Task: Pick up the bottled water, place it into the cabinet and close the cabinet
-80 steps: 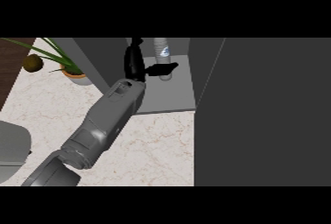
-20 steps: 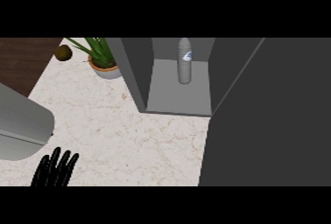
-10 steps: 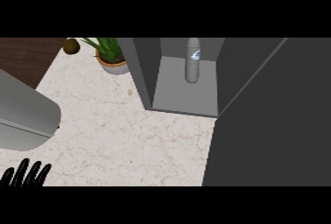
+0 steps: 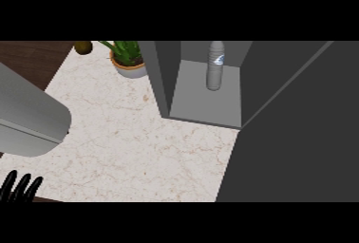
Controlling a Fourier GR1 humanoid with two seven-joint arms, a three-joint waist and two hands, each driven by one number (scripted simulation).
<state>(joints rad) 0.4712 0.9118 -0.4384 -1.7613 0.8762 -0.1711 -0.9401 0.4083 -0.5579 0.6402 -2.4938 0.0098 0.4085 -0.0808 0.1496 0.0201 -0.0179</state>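
The bottled water (image 4: 214, 65) stands upright inside the open grey cabinet (image 4: 204, 102), on its floor near the back. No hand touches it. My left hand (image 4: 18, 186) shows only as straight black fingertips at the lower left corner, far from the cabinet. The dark cabinet door (image 4: 298, 137) stands open at the right and fills that side of the view. My right hand does not show.
A potted green plant (image 4: 128, 59) stands on the marble counter (image 4: 133, 142) left of the cabinet, with a small brown fruit (image 4: 83, 46) beside it. A large grey rounded object (image 4: 28, 121) covers the left edge.
Four seconds ago my left arm reached to the bottle in the cabinet. It has let go and pulled back to the lower left corner. The view has kept shifting left.
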